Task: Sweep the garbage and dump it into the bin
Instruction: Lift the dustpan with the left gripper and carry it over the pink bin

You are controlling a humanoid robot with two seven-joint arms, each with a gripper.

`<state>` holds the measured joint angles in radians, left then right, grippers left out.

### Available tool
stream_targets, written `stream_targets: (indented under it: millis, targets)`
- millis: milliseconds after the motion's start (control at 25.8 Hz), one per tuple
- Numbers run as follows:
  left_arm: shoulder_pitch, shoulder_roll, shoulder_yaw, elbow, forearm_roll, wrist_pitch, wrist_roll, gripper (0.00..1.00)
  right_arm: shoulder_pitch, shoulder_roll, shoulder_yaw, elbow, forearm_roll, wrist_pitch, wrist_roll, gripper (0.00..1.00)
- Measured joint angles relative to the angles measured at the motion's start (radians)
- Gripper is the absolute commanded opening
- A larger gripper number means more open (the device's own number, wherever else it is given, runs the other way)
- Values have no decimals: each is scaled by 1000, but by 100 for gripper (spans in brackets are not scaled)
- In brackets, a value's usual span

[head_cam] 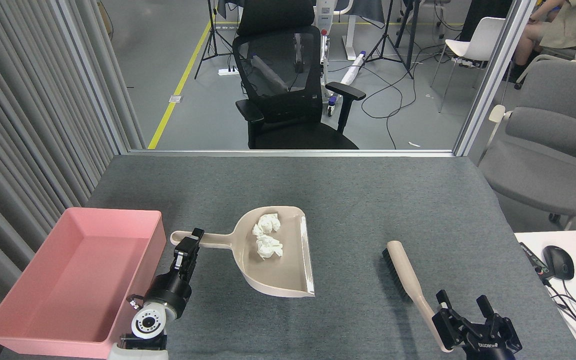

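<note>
The bin (pixel 75 280) sits at the table's (pixel 348 195) front-left corner, along the left edge. Just right of it lies the dustpan (pixel 280 260), handle toward the bin, with the left gripper (pixel 188 245) at the handle end. Two tissue wads (pixel 267 235) lie in the pan's rear part. The brush (pixel 410 282) lies well right, toward the front edge, beside the right gripper (pixel 465 312).
</note>
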<state>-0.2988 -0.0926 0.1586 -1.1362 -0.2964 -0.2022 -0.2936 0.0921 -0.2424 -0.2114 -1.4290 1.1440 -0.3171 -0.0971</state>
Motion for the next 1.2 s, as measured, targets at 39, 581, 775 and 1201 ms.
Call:
stream_targets:
  millis: [39, 581, 775, 1201]
  targets:
    - [1, 2, 0, -18, 4, 14, -2, 22, -5, -2, 0, 0, 0, 2, 6, 97]
    - [15, 212, 19, -155, 168, 145, -54, 22, -50, 0, 9, -3, -1, 20, 37, 97]
    - [18, 347, 62, -160, 269, 162, -65, 21, -62, 5, 12, -3, -1, 21, 38, 97]
    - [90, 487, 203, -98, 306, 150, -90, 21, -90, 6, 39, -4, 0, 21, 39, 97]
